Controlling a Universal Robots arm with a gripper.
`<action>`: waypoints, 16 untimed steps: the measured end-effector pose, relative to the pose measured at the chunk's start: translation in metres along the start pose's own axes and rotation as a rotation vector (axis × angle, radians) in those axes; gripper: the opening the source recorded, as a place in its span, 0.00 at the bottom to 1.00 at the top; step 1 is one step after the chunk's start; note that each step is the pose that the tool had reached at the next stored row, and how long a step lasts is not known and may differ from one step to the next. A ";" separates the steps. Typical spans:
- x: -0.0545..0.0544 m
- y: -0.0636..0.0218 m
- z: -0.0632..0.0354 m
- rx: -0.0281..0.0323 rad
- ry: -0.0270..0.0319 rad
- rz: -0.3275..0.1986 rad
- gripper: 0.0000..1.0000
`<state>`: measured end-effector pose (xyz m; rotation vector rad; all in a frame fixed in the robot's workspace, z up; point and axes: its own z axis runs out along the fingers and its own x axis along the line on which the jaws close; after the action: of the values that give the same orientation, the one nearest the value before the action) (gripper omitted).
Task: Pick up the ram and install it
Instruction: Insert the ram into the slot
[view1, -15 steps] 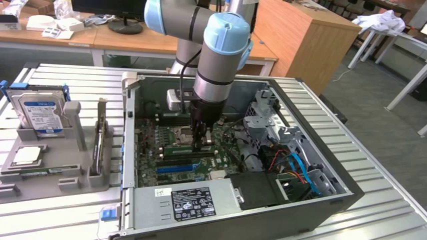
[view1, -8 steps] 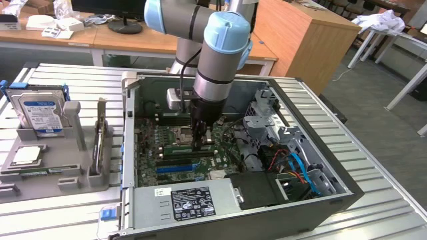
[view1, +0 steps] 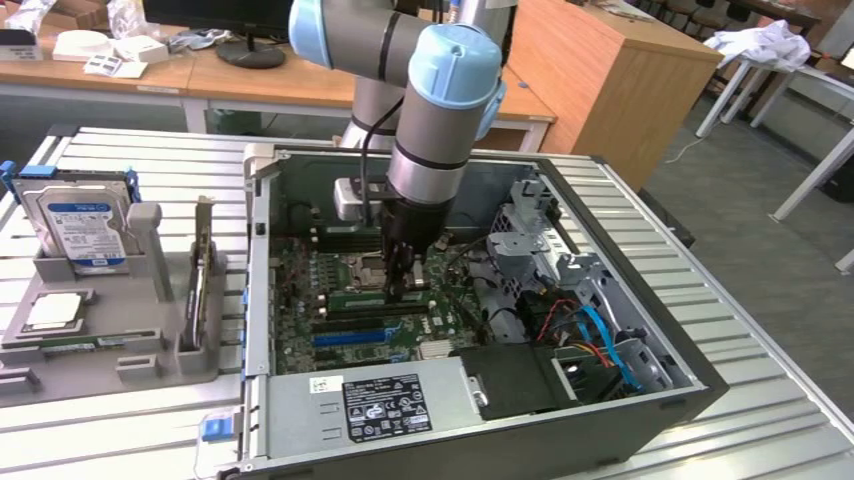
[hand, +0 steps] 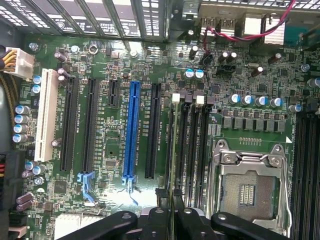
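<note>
While my arm reaches down from above in the exterior view, my pincer (view1: 404, 288) hangs deep inside the open computer case (view1: 262, 260), just over the main board (view1: 340, 335) near its middle. A hard drive (view1: 83, 225) stands in a grey holder outside the case, well apart toward the exterior view's left.

From the wrist view, my pincer (hand: 172, 200) is clamped on the ram stick (hand: 172, 150), which I see edge-on as a thin green line running away from my fingers (hand: 161, 197). It lies along the nearest of the black memory slots (hand: 192, 150), with the blue slot (hand: 132, 130) on one side and the empty processor socket (hand: 250, 192) on the other. Whether its lower edge touches the slot yet I cannot tell.

The step in hand, I judge, is seating the stick. To do it well I should hold it upright and parallel with the slot, lined up with the white clip (hand: 175, 98) at the slot's far end. I should press straight down with even force, since any tilt or sideways drift could jam an edge or bend the board.
</note>
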<state>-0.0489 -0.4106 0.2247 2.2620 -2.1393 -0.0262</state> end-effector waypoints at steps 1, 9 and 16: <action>0.000 0.0000 0.0000 0.0000 0.0000 0.000 0.13; 0.000 0.0000 0.0000 -0.0001 0.0002 -0.003 0.13; 0.000 0.0000 0.0002 0.0000 -0.0001 0.003 0.13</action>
<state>-0.0489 -0.4109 0.2245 2.2587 -2.1429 -0.0263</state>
